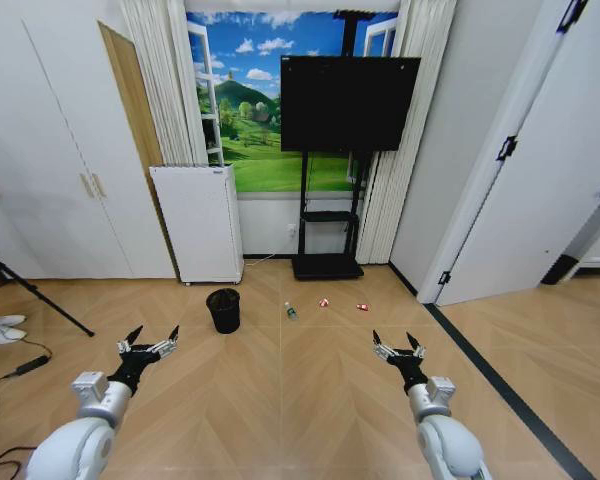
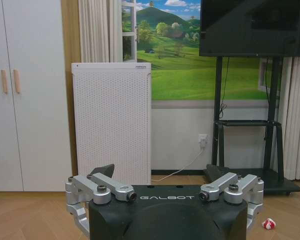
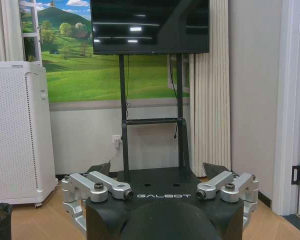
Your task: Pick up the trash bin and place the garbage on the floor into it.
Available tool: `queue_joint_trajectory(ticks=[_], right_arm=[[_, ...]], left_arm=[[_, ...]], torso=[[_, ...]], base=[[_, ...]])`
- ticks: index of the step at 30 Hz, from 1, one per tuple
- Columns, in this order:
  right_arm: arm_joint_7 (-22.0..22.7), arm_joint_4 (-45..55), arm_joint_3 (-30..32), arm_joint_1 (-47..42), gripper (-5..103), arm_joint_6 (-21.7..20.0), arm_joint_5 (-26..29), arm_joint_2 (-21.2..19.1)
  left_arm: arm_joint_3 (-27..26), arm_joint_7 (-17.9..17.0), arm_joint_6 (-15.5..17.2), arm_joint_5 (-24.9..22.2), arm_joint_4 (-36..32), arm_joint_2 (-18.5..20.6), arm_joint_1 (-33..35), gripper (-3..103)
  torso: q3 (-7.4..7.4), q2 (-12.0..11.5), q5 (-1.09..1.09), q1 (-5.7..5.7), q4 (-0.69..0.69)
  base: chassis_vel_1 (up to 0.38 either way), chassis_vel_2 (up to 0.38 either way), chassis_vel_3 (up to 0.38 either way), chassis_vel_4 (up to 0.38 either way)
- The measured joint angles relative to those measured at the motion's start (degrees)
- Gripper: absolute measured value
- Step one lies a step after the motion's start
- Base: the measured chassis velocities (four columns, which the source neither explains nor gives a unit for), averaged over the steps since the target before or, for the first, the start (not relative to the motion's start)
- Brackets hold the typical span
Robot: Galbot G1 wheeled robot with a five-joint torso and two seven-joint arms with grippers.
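The left gripper is held low over the wood floor, its fingers spread wide and empty. The right gripper hangs level with it, well apart to the right, also spread wide and holding nothing. Both wrist housings carry the word "GALBOT" in pale letters.

Ahead of the left gripper and a little to its right stands the bin: a small round black mesh basket, slightly tapered, upright on the floor. Right of the bin, roughly between the two grippers and farther off, lies the bottle, clear with a green label. Beyond it to the right, ahead of the right gripper, lie two crumpled red-and-white wrappers, apart from each other. A white perforated appliance stands against the wall behind the bin; small writing on its top edge cannot be read.
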Motion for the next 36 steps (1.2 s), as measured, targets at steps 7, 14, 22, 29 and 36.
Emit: queue_joint_trajectory(ticks=[7,14,22,29,36], right_arm=[[-0.9,-0.2,-0.2,0.4,100,0.4,0.8,0.1],[-1.5,-0.6,0.2,0.0,100,1.6,1.0,0.2],[-1.7,-1.3,0.1,-0.2,100,2.2,0.7,0.4],[-1.9,-1.3,-0.3,-0.4,100,2.3,0.3,0.6],[-2.2,-1.5,-0.3,-1.0,100,3.1,0.0,1.0]], left_arm=[[-0.3,0.1,-0.3,0.0,0.1,-0.1,0.1,100],[-0.3,0.3,-0.5,0.3,0.1,-0.5,0.5,100],[-0.7,0.3,-0.6,0.2,-0.1,-0.5,0.5,100],[-0.7,0.3,-0.6,0.2,-0.1,-0.7,0.6,100],[-0.8,0.3,-0.7,0.3,-0.2,-0.7,0.7,100]], torso=[[0.00,0.0,0.00,0.00,0.00],[-0.01,0.0,0.00,-0.01,0.00],[0.00,0.0,-0.02,0.00,-0.01],[0.00,0.0,0.02,0.01,0.02],[0.02,0.0,0.05,0.03,0.01]], base=[[0.000,0.000,0.000,0.000],[-0.037,0.031,0.027,-0.041],[-0.131,0.178,0.135,-0.195],[-0.210,0.263,0.236,-0.259],[-0.311,0.344,0.327,-0.343]])
